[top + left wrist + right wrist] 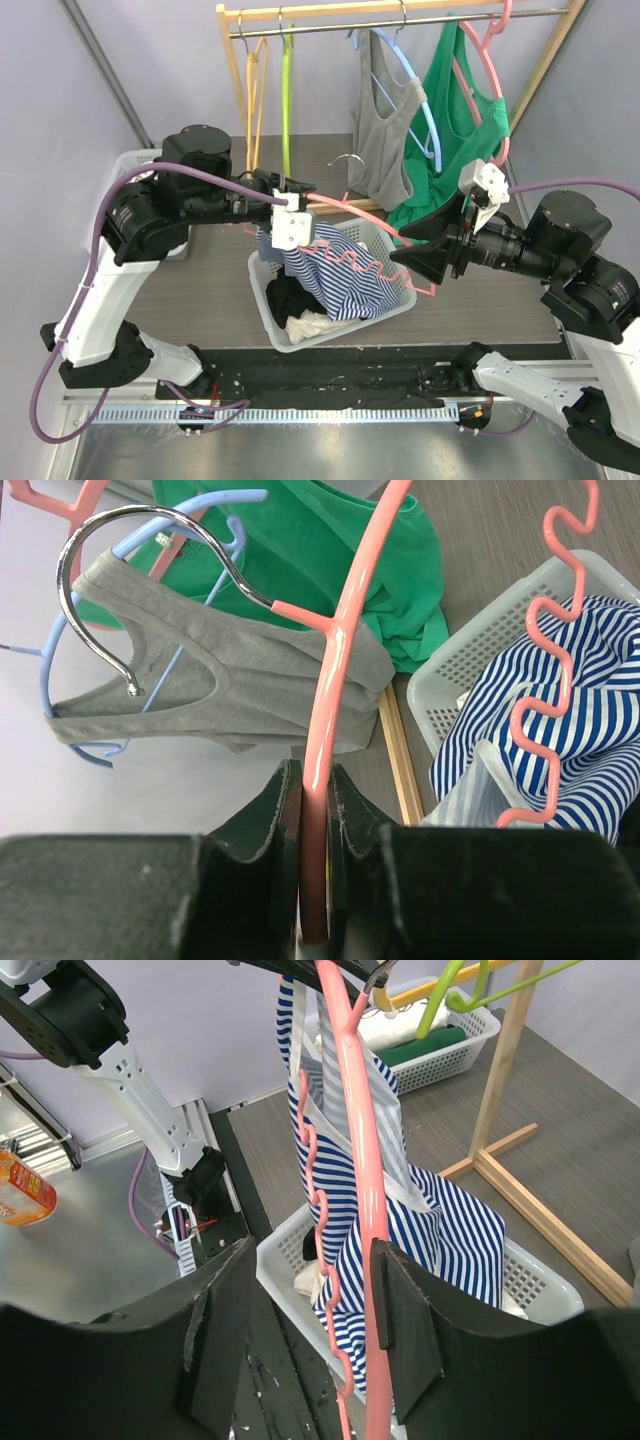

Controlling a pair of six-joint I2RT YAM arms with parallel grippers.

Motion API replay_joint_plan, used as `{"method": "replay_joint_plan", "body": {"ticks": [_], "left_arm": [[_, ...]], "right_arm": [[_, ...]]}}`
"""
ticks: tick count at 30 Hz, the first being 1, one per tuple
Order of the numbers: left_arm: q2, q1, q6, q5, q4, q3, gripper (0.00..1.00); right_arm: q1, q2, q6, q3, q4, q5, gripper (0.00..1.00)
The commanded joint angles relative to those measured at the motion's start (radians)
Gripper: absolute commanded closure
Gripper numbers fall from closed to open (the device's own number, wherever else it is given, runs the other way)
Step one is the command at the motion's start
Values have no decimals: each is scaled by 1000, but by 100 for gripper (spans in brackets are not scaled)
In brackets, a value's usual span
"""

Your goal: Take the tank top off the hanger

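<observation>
A blue-and-white striped tank top [335, 275] hangs from a pink hanger [350, 210] and droops into a white basket [262, 290]. My left gripper [300, 205] is shut on the hanger's arm near the metal hook; the left wrist view shows the jaws [315, 810] clamped on the pink bar [335, 660]. My right gripper [415, 255] is open at the hanger's other end. In the right wrist view the pink bar [360, 1160] runs between the jaws [310, 1290], against the right pad, with the striped top [440, 1230] behind it.
A wooden clothes rack [235, 70] stands at the back with a grey tank top [385, 120] on a blue hanger, a green top [450, 130] on a pink hanger, and bare yellow and green hangers [270, 80]. A second white basket [135, 160] sits at the far left.
</observation>
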Motion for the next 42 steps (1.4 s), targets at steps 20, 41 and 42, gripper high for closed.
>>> {"method": "replay_joint_plan", "body": {"ticks": [20, 41, 42], "left_arm": [[-74, 4, -10, 77, -37, 106, 100], [-126, -17, -496, -220, 432, -170, 9], [-140, -19, -511, -252, 451, -202, 10]], "right_arm": [[-2, 17, 22, 11, -36, 32, 62], [-2, 19, -219, 269, -198, 599, 99], [-2, 14, -216, 270, -201, 602, 99]]}}
